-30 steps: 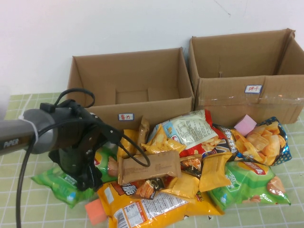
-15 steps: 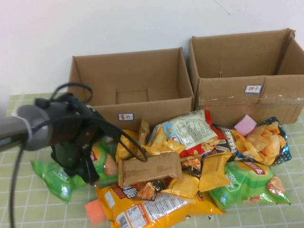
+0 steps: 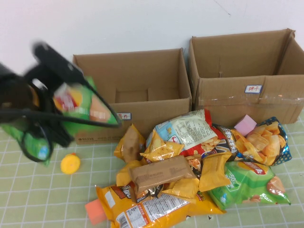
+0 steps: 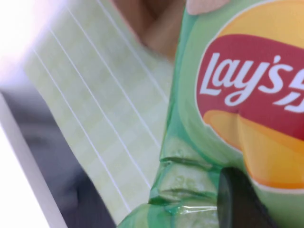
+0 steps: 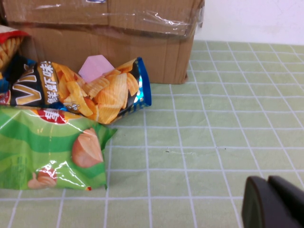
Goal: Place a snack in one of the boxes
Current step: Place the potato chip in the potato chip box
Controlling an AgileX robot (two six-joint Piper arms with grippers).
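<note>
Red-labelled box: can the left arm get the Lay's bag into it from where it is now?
Probably yes. The left gripper holds the Lay's bag raised beside the red-labelled box, whose top is open. The right gripper sits low by the other box, out of the way.

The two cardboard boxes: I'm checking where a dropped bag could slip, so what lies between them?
Nothing lies there in the high view: the lower box and the taller box stand side by side, a narrow bare gap between. The left gripper holds the Lay's bag beside the lower box.
</note>
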